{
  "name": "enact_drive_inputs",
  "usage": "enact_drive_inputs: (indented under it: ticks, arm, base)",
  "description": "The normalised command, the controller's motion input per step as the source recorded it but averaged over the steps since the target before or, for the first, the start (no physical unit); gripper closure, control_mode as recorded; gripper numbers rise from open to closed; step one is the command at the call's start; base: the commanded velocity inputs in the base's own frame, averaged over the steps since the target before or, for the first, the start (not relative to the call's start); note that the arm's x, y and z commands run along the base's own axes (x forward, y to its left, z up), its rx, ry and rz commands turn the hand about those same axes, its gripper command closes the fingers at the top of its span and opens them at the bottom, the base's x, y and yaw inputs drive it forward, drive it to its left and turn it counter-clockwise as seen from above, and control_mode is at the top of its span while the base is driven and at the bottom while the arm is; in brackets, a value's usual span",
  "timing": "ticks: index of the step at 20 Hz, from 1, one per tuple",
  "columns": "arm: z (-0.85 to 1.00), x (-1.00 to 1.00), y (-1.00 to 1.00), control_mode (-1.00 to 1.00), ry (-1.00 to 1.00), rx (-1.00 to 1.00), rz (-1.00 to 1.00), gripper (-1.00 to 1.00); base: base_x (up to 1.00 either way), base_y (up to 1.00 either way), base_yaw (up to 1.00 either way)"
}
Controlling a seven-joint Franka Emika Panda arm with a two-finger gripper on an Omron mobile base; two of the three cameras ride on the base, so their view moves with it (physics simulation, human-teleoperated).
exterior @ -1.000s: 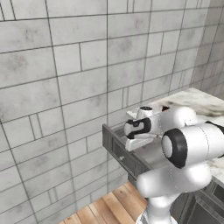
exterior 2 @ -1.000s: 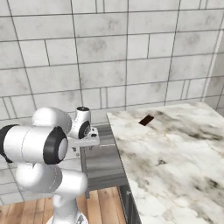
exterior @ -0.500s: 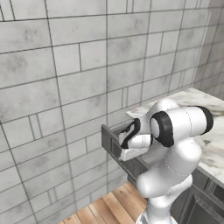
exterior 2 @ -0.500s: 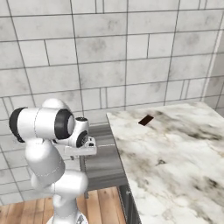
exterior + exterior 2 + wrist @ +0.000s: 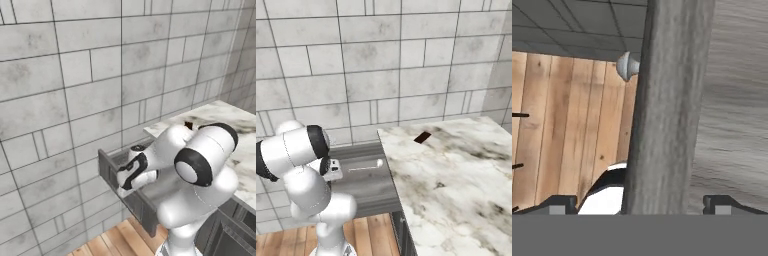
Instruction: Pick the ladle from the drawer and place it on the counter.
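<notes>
Ladle [image 5: 365, 166] is lying untouched in the drawer [image 5: 363, 190]; the spread gripper [image 5: 639, 202] is swinging back over its front panel, toward 8 o'clock.

There is one drawer [image 5: 363, 187], and it is open, with one dark front panel [image 5: 664, 110] and one small pale knob [image 5: 627, 66] on that panel. Inside the drawer lies one ladle [image 5: 366, 166], and on the one marble counter [image 5: 456, 190] there is one small dark brown block [image 5: 422, 137]. One robot arm [image 5: 200, 165] is in the scene with one gripper [image 5: 639, 204], whose two dark fingertips [image 5: 559, 202] are both seen at the bottom of the hand view.
</notes>
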Motion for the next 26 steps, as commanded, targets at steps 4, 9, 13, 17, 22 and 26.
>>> enact_drive_inputs:
  ticks: [4, 9, 13, 17, 22, 26]
  arm:
    - [0.32, -0.02, 1.00, -1.00, -0.05, -0.13, 0.12, -1.00]
    - [0.91, 0.09, 1.00, -1.00, -0.09, -0.04, 0.09, -1.00]
    - [1.00, 0.19, 0.56, -1.00, -0.34, 0.00, 0.00, -1.00]
    - [1.00, 0.05, -0.19, -1.00, -0.34, 0.00, -0.13, -1.00]
    - [0.99, 0.00, -0.86, -1.00, -0.12, 0.12, -0.26, -1.00]
    - [0.55, 0.08, -0.92, -1.00, -0.03, 0.21, -0.39, -1.00]
  base:
    - [0.00, 0.00, 0.00]
    - [0.00, 0.00, 0.00]
    - [0.00, 0.00, 0.00]
    - [0.00, 0.00, 0.00]
    - [0.00, 0.00, 0.00]
    - [0.00, 0.00, 0.00]
